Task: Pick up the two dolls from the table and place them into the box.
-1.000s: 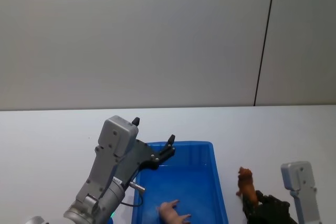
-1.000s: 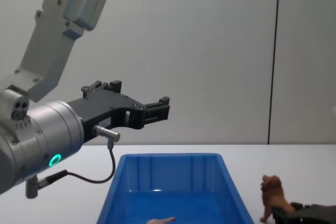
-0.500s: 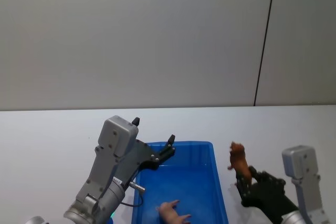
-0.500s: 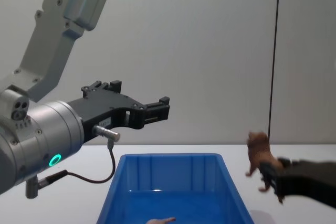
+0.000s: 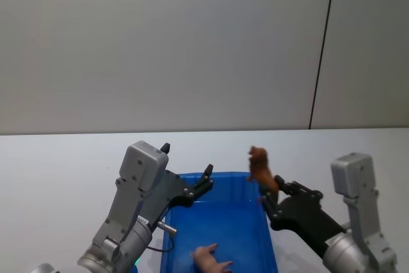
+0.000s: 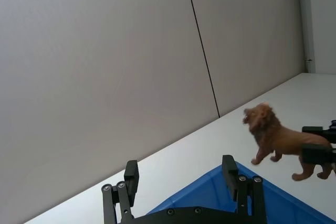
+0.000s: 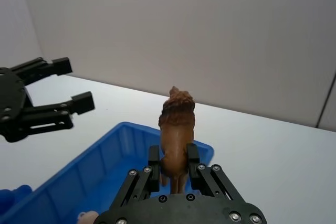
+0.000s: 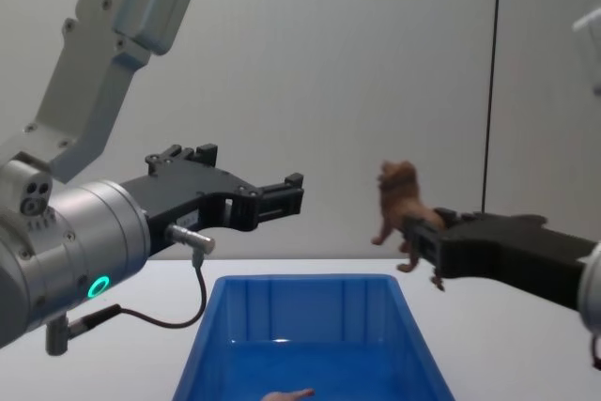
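My right gripper [image 8: 420, 239] pinched the brown plastic maned lion [image 8: 398, 196] above the right rim of the bright blue plastic bin [image 8: 310, 281]. The pale pink pig [image 5: 208, 259] lay inside, and my left gripper [image 8: 291, 194] hovered spread above.

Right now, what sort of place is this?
Probably a robot test lab: a bare white table, a plain grey wall, and toy props, a pig in a blue bin and a lion held by the right gripper; the left gripper hovers open.
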